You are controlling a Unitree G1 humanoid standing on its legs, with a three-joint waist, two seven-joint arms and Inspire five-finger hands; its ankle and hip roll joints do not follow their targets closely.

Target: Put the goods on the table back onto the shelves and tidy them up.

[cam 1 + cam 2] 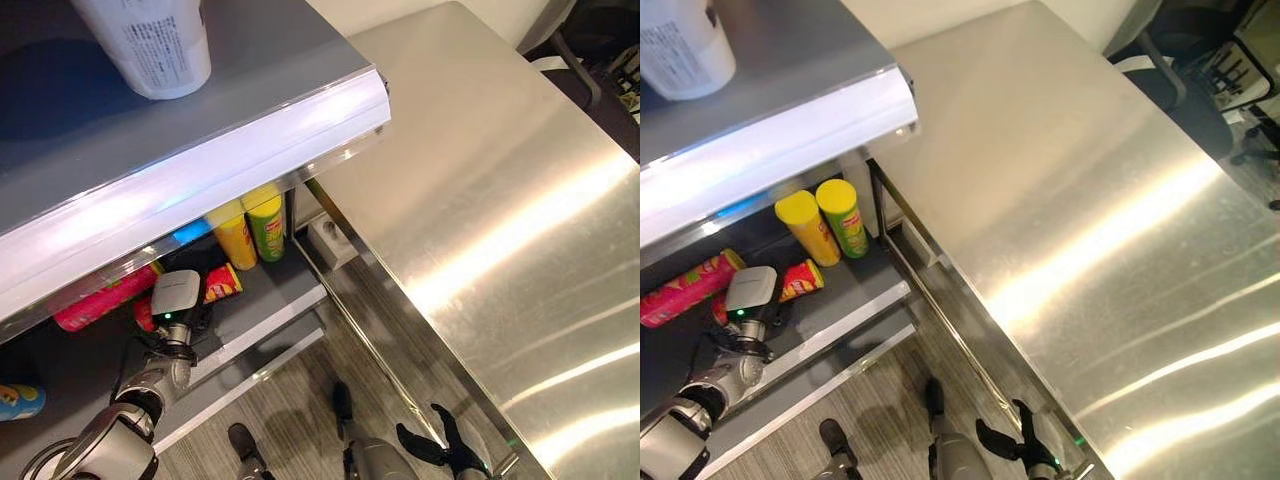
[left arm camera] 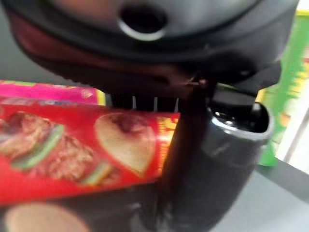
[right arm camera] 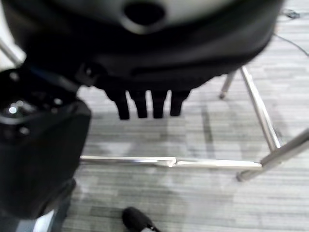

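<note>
Left hand (image 2: 212,159) closing on red can (image 2: 77,152) lying near lower shelf's (image 1: 855,300) front edge; right hand (image 3: 145,63), fingers straight, below table (image 1: 1060,180) edge.

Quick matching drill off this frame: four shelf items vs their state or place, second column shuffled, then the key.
Items:
1. green can
2. pink can
3. red can
4. white container

States:
A. lying on the lower shelf, left of the arm
B. upright on the top shelf
C. at the left hand, lying on the lower shelf
D. upright beside the yellow can

Pairs: 1-D, 2-A, 3-C, 4-B
</note>
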